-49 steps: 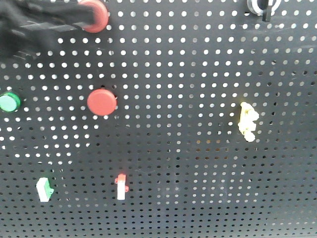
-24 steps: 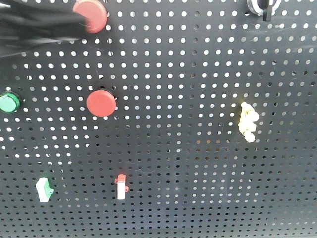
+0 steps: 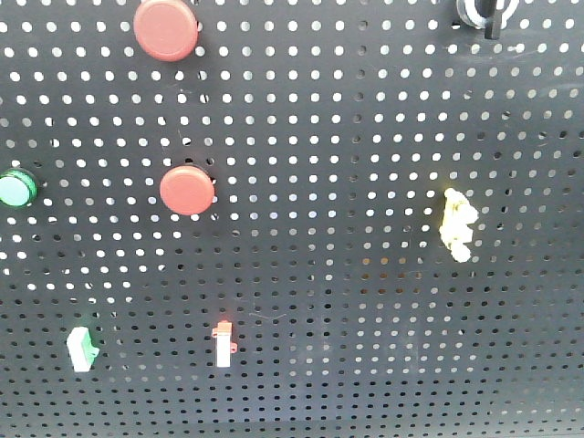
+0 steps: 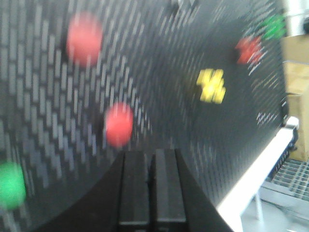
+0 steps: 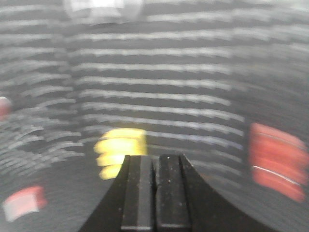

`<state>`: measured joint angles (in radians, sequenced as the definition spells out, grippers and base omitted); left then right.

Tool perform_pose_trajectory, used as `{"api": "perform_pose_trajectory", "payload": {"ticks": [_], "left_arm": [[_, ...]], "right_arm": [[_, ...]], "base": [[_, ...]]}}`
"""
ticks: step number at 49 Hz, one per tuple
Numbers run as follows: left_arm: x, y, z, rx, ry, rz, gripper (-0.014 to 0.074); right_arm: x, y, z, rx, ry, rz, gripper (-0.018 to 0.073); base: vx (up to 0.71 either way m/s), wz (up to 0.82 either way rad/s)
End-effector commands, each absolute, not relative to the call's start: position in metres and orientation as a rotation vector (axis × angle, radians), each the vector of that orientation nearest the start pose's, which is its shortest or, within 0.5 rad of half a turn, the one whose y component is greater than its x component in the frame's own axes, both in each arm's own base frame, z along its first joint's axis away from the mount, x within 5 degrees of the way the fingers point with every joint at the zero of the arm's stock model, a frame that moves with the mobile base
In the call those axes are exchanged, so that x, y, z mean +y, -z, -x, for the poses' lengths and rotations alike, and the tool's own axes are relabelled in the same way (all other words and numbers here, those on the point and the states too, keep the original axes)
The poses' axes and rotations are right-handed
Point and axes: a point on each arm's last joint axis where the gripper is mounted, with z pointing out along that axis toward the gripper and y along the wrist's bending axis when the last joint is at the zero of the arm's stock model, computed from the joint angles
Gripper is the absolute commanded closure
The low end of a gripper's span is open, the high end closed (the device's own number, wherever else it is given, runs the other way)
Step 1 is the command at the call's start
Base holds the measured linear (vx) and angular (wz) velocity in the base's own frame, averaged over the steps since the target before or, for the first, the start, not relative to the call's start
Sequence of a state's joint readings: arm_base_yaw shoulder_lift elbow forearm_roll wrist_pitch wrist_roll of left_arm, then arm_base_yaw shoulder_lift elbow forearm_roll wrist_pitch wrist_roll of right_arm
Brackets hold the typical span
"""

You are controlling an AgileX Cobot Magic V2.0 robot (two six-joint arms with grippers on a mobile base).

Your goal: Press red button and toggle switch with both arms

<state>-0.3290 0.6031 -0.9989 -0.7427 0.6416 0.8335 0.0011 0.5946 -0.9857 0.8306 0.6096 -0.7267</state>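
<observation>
Hovering short of the pegboard (image 3: 365,137), both arms face their targets, the upper red button already pressed, the switch seemingly not yet toggled.
The left fingers (image 4: 135,183), pinched together and empty, sit below a red button (image 4: 119,124); the right fingers (image 5: 138,193), likewise, under the yellow switch (image 5: 120,147).

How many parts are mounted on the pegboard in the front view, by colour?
Red round buttons: 2
Green round button: 1
Yellow switch: 1
Red-and-white small switch: 1
Green-and-white small switch: 1
Black-and-white knob, cut off at top edge: 1
Total: 7
</observation>
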Motion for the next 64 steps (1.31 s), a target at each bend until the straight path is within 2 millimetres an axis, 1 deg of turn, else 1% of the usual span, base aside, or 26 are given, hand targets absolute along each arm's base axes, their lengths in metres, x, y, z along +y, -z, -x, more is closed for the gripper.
{"api": "perform_pose_trajectory", "payload": {"ticks": [1, 5, 8, 10, 12, 15, 17, 22, 25, 27, 30, 32, 36, 43, 64], "left_arm": [[-0.055, -0.433, -0.066, 1.424, 0.475, -0.56, 0.0594], [-0.054, -0.409, -0.066, 1.477, 0.497, -0.534, 0.0594], [-0.054, -0.391, -0.067, 1.523, 0.516, -0.524, 0.0594], [-0.054, -0.383, -0.067, 1.543, 0.524, -0.52, 0.0594], [-0.055, -0.377, -0.067, 1.563, 0.535, -0.512, 0.0594], [-0.055, -0.372, -0.069, 1.584, 0.545, -0.508, 0.0594], [-0.055, -0.37, -0.069, 1.591, 0.551, -0.503, 0.0594], [-0.055, -0.371, -0.069, 1.588, 0.559, -0.479, 0.0594], [-0.054, -0.372, -0.07, 1.583, 0.556, -0.473, 0.0594], [-0.054, -0.372, -0.07, 1.584, 0.557, -0.474, 0.0594], [-0.055, -0.372, -0.07, 1.584, 0.558, -0.473, 0.0594], [-0.055, -0.372, -0.07, 1.587, 0.564, -0.467, 0.0594], [-0.055, -0.372, -0.07, 1.591, 0.574, -0.457, 0.0594], [-0.055, -0.372, -0.07, 1.591, 0.574, -0.457, 0.0594], [-0.055, -0.372, -0.07, 1.592, 0.575, -0.457, 0.0594]], "right_arm": [[0.042, -0.468, -0.089, 1.394, -0.41, 0.336, 0.0562], [0.045, -0.473, -0.1, 1.391, -0.475, 0.341, 0.0562], [0.049, -0.48, -0.108, 1.39, -0.521, 0.365, 0.0562], [0.051, -0.485, -0.116, 1.394, -0.554, 0.377, 0.0562], [0.053, -0.493, -0.121, 1.384, -0.581, 0.401, 0.0562], [0.055, -0.503, -0.134, 1.382, -0.611, 0.419, 0.0562], [0.057, -0.511, -0.138, 1.372, -0.633, 0.435, 0.0562], [0.066, -0.519, -0.16, 1.377, -0.715, 0.464, 0.0562], [0.077, -0.521, -0.171, 1.378, -0.759, 0.502, 0.0562], [0.09, -0.52, -0.178, 1.383, -0.798, 0.535, 0.0562], [0.103, -0.519, -0.186, 1.381, -0.781, 0.552, 0.0562], [0.108, -0.52, -0.19, 1.38, -0.746, 0.535, 0.0562], [0.105, -0.521, -0.196, 1.379, -0.666, 0.465, 0.0562], [0.098, -0.523, -0.201, 1.369, -0.597, 0.39, 0.0562], [0.094, -0.526, -0.205, 1.345, -0.576, 0.327, 0.0562]], "base": [[0.0, 0.0], [0.0, 0.0], [0.0, 0.0], [0.0, 0.0], [0.0, 0.0], [0.0, 0.0], [0.0, 0.0], [0.0, 0.0], [0.0, 0.0], [0.0, 0.0], [0.0, 0.0], [0.0, 0.0], [0.0, 0.0], [0.0, 0.0], [0.0, 0.0]]}}
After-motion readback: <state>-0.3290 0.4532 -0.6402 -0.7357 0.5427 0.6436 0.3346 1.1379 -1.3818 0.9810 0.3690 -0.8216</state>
